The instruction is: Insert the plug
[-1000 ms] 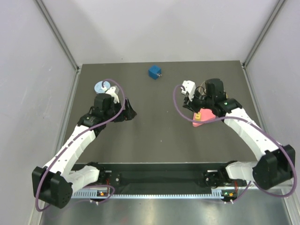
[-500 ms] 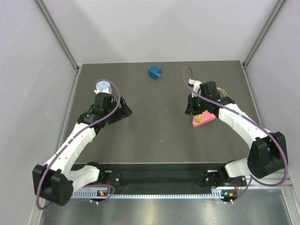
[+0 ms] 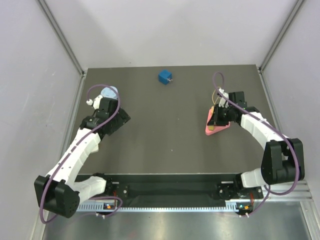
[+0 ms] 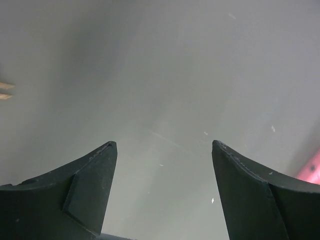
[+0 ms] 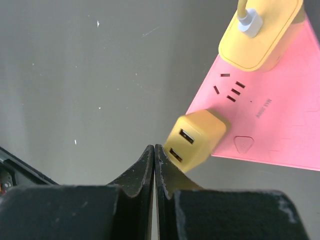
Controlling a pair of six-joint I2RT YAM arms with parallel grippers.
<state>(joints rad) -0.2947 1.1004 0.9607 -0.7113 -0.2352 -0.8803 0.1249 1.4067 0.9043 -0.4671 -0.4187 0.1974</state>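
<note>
Right gripper (image 5: pixel 154 147) clenched flat, nothing between its fingers. Yellow plug (image 5: pixel 195 137) sits just right of the tips: rounded cube, two USB ports facing the wrist camera, standing on the near corner of the pink triangular power strip (image 5: pixel 272 125), with a second yellow charger (image 5: pixel 260 30) at the strip's far end. Left gripper (image 4: pixel 164 145) spread wide, holding nothing.

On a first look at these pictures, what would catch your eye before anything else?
The pink power strip on the right and the yellow adapters at it stand out most; the shut right tool is close beside one. A blue cube sits alone at the far middle.
</note>
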